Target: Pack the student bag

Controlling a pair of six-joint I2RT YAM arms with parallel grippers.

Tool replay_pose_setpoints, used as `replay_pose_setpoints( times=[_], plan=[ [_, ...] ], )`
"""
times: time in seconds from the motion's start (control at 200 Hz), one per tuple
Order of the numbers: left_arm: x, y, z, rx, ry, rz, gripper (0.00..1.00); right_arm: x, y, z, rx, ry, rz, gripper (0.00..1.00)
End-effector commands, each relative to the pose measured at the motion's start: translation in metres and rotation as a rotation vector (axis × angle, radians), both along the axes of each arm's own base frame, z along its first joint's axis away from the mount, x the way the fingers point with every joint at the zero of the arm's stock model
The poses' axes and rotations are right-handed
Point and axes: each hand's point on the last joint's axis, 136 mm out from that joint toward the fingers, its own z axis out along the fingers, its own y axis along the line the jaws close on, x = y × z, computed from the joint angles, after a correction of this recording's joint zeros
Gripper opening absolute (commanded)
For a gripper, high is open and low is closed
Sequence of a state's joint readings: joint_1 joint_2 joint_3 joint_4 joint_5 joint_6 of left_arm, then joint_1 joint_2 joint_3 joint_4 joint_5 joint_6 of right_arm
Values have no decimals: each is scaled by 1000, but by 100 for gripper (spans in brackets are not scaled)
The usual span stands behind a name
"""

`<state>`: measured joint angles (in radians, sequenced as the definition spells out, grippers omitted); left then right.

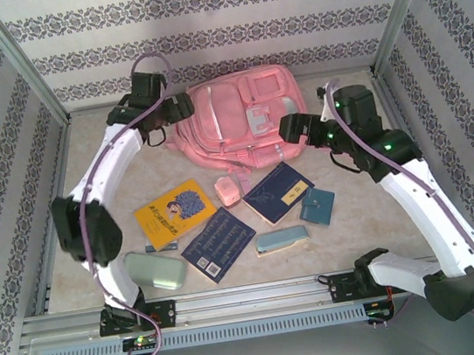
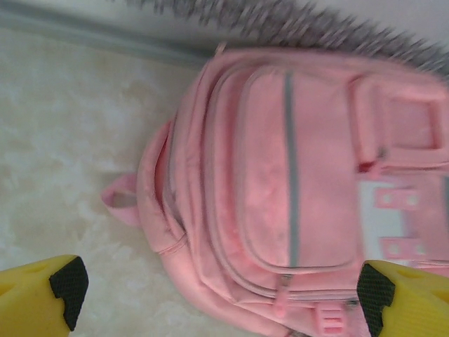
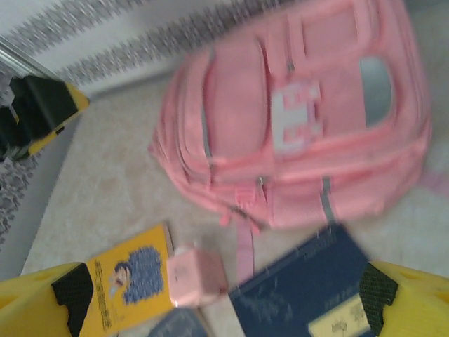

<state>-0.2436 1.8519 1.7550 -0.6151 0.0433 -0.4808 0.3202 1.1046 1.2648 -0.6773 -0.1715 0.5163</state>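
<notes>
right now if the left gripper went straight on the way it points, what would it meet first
Most likely the student bag: the open left gripper points at its zipped front pocket, with nothing between them in the left wrist view. Depth is unclear.

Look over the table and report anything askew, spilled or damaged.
Nothing looks spilled or damaged. The student bag lies flat, front up, its pockets seemingly zipped. In front of it the yellow book, the far dark blue book and the near dark blue book lie loose at mixed angles: unpacked clutter, not a fault.
</notes>
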Motion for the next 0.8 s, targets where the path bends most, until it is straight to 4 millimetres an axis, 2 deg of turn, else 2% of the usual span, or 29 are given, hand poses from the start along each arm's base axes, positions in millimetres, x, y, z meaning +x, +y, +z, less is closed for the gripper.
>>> replay_pose_setpoints(
  times=[0.0,0.09,0.215,0.385,0.575,0.63,0.74,0.794],
  plan=[
    [7,4,-32,-76,117,0,100,-25,-5,-42,34,216,-38,91],
    [25,3,-53,-72,150,-5,97,-36,-13,-70,1,348,-62,85],
    [45,2,-83,-48,189,-11,94,-46,-13,-89,-11,431,-41,81],
    [69,8,-117,5,216,-1,90,-49,-6,-93,23,449,-16,76],
    [81,14,-148,-16,254,21,77,-50,1,-100,50,487,-6,63],
    [81,16,-154,-27,264,30,74,-51,3,-102,53,491,-2,56],
    [83,7,-159,-80,270,1,61,-54,7,-107,53,504,11,46],
    [84,-2,-160,-125,269,-22,51,-57,10,-109,49,511,18,40]
  ],
)
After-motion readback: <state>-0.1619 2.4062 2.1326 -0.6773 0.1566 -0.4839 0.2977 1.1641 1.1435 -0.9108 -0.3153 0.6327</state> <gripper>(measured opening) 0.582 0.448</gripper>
